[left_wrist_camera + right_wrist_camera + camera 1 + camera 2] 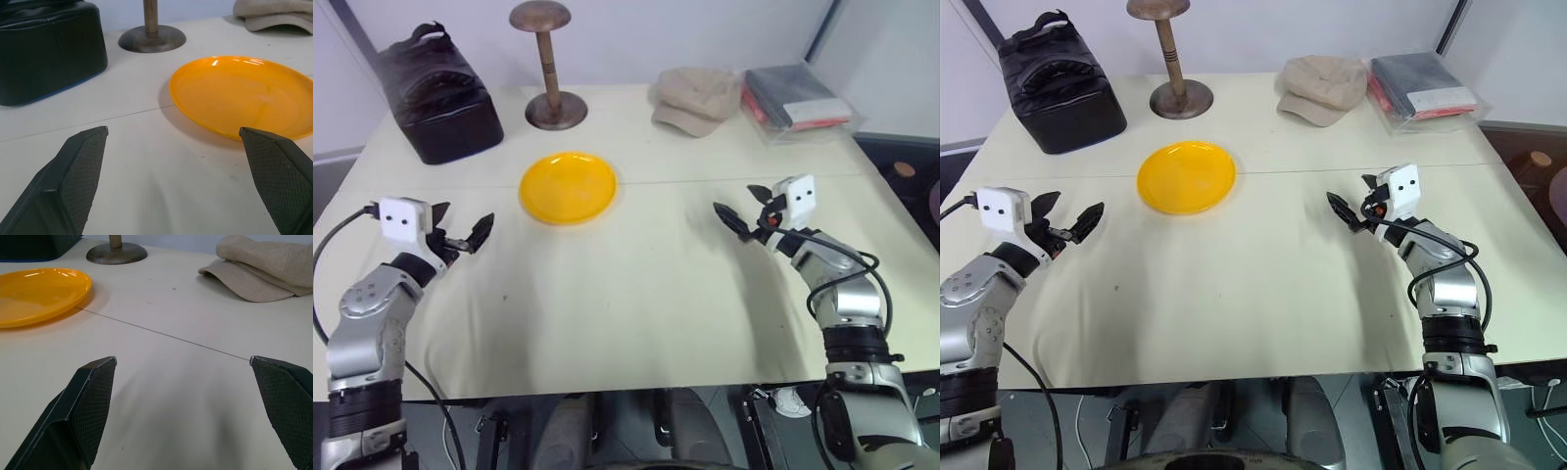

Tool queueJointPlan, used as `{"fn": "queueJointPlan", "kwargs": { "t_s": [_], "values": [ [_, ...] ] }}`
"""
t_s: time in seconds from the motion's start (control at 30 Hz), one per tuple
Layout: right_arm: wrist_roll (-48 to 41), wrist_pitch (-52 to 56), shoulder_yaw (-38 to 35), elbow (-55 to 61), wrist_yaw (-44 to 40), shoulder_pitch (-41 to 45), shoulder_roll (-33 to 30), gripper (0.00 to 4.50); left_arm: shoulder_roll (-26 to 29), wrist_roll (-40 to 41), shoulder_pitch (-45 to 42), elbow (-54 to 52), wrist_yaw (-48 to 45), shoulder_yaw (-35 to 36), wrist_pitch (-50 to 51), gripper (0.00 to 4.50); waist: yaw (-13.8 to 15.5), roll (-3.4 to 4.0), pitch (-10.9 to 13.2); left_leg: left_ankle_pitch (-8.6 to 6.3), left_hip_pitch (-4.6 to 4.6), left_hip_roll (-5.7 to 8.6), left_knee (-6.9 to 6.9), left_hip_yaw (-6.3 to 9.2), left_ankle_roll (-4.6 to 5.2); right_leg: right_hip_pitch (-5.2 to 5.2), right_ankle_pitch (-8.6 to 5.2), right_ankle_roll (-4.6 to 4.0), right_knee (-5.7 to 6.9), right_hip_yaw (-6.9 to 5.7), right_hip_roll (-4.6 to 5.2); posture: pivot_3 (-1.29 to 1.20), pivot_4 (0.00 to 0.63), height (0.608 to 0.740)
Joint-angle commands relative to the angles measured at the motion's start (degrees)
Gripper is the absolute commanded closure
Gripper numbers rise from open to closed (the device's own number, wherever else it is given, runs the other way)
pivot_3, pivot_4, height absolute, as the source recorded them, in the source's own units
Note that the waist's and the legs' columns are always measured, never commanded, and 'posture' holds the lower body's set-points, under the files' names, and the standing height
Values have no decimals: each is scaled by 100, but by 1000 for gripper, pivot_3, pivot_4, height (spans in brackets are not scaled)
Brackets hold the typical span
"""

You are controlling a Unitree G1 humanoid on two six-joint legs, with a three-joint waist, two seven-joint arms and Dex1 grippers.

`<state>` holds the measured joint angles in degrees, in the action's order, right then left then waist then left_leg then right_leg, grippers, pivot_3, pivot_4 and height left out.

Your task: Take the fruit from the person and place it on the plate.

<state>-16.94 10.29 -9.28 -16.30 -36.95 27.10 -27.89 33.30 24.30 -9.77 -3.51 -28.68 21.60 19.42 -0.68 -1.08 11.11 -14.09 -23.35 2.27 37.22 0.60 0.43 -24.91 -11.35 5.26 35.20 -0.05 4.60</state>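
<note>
The cream tabletop (pixel 636 294) carries everything, and most of its near half is bare. At its far left corner sits a black bag (pixel 435 93), the bulkiest thing on it. At the far right corner lies a clear packet of folded dark and red cloth (pixel 798 100). Just beside that packet, along the far edge, rests a beige cap (pixel 697 98). Between the bag and the cap, also by the far edge, stands a wooden stand (pixel 548 64) with a round base and a domed top, upright.

The yellow plate (pixel 568 186) lies flat a little toward the left of the tabletop's middle, nearer the far edge than the near one, with nothing on it. It sits apart from the stand's base and well apart from the cap.

The left end effector (pixel 460 235) hovers over the tabletop near the left edge, pointing inward toward the plate, its two black fingers (pixel 78 171) spread wide apart with nothing between them. The right end effector (pixel 744 211) hovers near the right edge, pointing inward and to the left, its fingers (pixel 83 406) also spread wide apart and holding nothing. The plate lies between the two, closer to the left one.

A thin seam (pixel 161 333) runs across the tabletop from left to right, passing under the plate's middle.
</note>
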Motion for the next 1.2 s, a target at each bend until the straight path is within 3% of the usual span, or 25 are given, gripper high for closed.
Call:
{"fn": "queueJointPlan", "kwargs": {
  "t_s": [0.03,1.2],
  "values": [
    [-1,-39,-57,122,7,44,-43,0,40,74,-50,-168,-8,165,-96,11,0,0,0,0,0,0,0,0,0,0,0,0,0,0,0,0,150,740],
    [17,-51,-42,76,10,83,-31,0,70,179,-30,-154,-7,206,-90,11,0,0,0,0,0,0,0,0,0,0,0,0,0,0,0,0,150,740]
  ]
}}
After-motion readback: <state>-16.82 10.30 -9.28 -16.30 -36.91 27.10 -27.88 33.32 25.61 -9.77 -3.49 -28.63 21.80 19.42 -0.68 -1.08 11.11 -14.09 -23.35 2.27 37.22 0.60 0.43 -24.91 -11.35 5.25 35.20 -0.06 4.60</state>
